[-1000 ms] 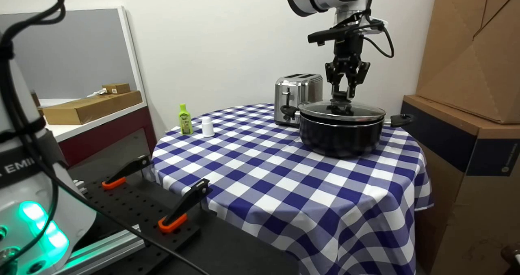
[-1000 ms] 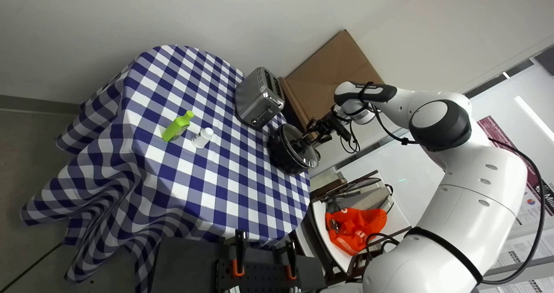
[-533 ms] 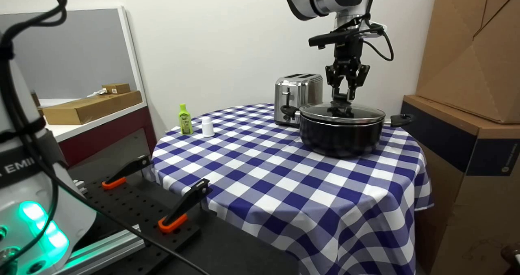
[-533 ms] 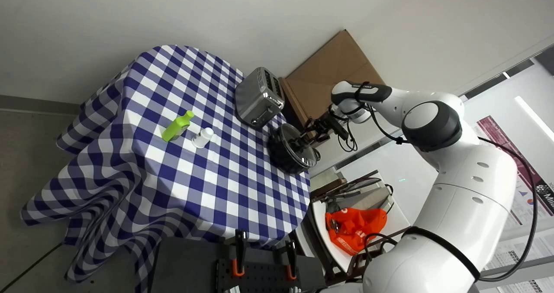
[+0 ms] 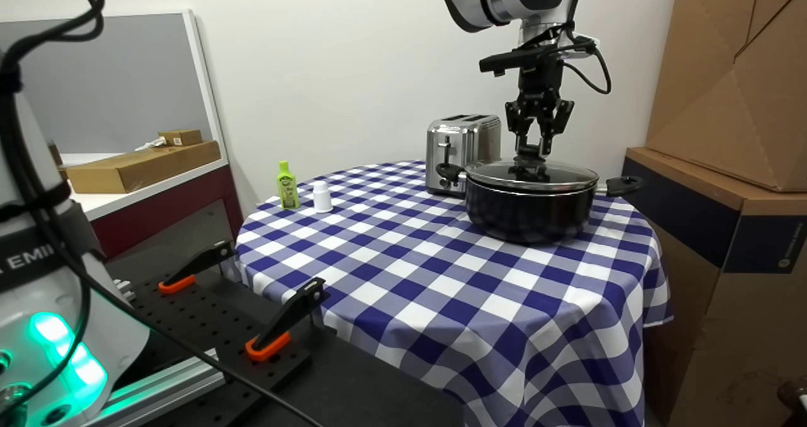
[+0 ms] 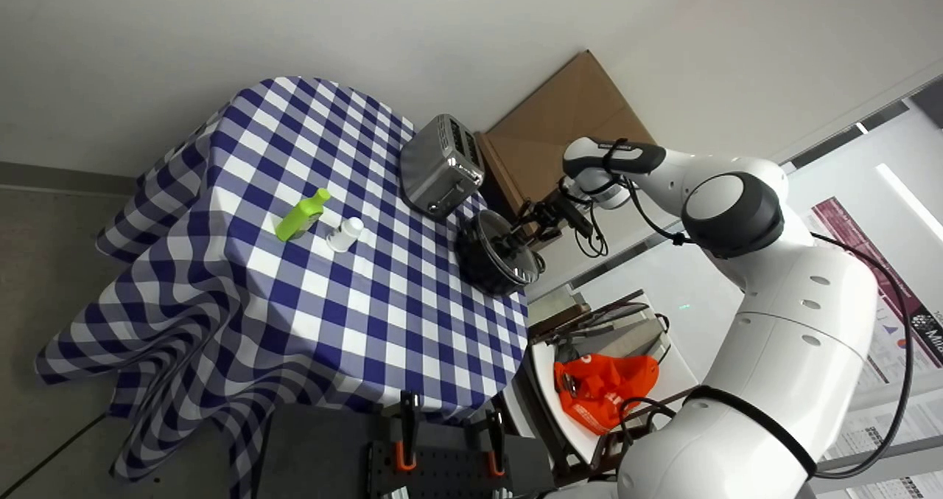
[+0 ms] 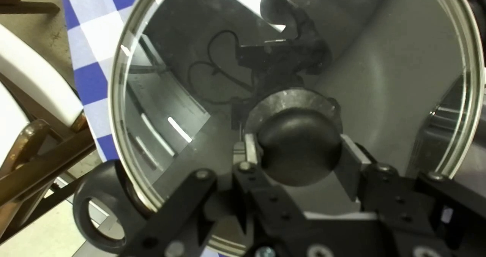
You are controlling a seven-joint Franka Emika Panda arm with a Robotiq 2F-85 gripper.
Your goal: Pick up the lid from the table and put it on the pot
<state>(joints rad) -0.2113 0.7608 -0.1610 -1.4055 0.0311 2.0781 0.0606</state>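
Note:
The clear glass lid (image 5: 564, 173) lies level on the rim of the black pot (image 5: 529, 216); both also show in the other exterior picture, lid (image 6: 490, 228) and pot (image 6: 475, 267). The pot stands on the checkered table (image 5: 391, 257). My gripper (image 5: 534, 148) points straight down over the lid's middle. In the wrist view its fingers (image 7: 300, 148) stand on both sides of the black knob and appear to press on it. The glass lid (image 7: 212, 147) fills that view. A black pot handle (image 7: 110, 207) shows below left; the pot's inside is dark behind reflections.
A silver toaster (image 5: 463, 152) stands close behind the pot. A green bottle (image 5: 288, 187) and a small white bottle (image 5: 322, 197) stand at the table's far end. Stacked cardboard boxes (image 5: 725, 181) rise beside the pot. A chair with an orange bag (image 6: 604, 388) is near the table edge.
Over the last second my gripper and the lid have come down slightly, and the lid's rim sits closer to the pot. In the last half second almost nothing has moved.

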